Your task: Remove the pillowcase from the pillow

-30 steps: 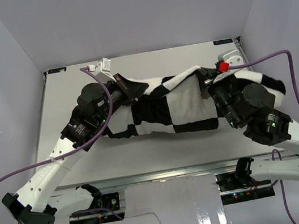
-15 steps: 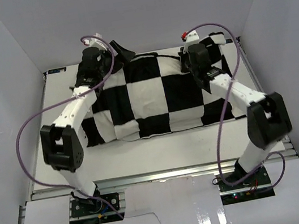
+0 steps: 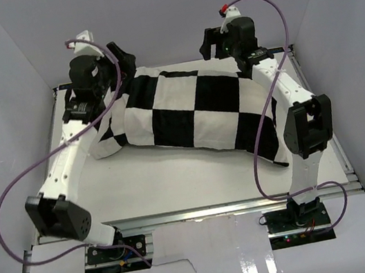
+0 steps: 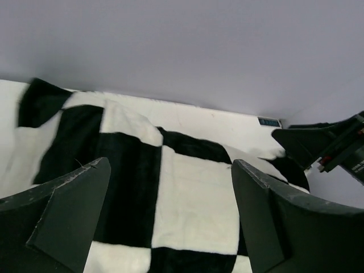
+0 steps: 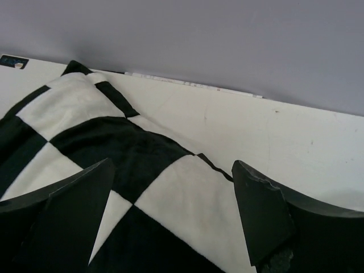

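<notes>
Both arms have now let go of the cloth they were pinching at its far corners a moment ago, and the checkered cover is dropping back and lying flatter, slanting across the table [image 3: 176, 179].

On the left side, the left gripper [image 3: 121, 55] is hovering above the far left corner of the tabletop, close to the back wall. Its fingers are standing wide apart with nothing between them (its wrist camera is looking straight through the gap onto the fabric below). A purple cable [image 3: 11, 200] is looping out from that arm.

Across the middle, the pillowcase [image 3: 192, 110] is lying spread over the far half of the table, its black and white squares facing up, its left end bunching near the left arm and its right end hanging toward the right edge. Whether the pillow is inside it, I cannot tell.

On the right side, the right gripper [image 3: 211, 42] is hanging over the far right corner of the cover, fingers likewise splayed wide and gripping nothing.
</notes>
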Controlling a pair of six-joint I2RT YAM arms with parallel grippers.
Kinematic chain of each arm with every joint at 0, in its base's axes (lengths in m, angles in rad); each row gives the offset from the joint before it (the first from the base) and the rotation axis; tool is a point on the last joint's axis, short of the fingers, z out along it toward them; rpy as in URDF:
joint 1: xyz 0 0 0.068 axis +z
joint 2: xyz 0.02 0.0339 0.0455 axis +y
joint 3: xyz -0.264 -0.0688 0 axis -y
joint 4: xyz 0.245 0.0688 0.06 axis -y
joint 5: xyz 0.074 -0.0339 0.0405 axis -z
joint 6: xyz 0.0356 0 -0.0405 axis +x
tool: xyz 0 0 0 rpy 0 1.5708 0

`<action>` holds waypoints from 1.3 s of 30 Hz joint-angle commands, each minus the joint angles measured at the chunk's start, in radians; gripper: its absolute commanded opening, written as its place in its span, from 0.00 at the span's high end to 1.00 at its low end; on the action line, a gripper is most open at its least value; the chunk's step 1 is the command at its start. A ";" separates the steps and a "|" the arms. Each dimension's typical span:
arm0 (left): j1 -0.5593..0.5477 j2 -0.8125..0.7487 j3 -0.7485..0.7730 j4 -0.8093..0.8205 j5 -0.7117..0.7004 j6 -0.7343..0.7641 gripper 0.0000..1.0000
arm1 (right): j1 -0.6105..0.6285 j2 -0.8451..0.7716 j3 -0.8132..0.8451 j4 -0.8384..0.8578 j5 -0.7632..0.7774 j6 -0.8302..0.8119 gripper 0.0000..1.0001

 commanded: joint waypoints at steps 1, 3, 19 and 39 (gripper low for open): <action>0.006 -0.112 -0.184 -0.001 -0.220 0.031 0.02 | 0.003 -0.051 0.079 -0.132 -0.023 -0.004 0.10; 0.006 -0.156 -0.269 0.040 -0.218 0.017 0.02 | 0.006 -0.111 0.022 -0.131 -0.057 0.006 0.10; 0.005 -0.399 -0.976 0.500 -0.282 -0.071 0.04 | 0.157 -0.307 -0.393 0.208 -0.365 0.030 0.09; -0.244 0.011 -0.756 0.603 -0.323 -0.032 0.62 | -0.040 -0.059 -0.035 0.267 -0.597 0.200 0.08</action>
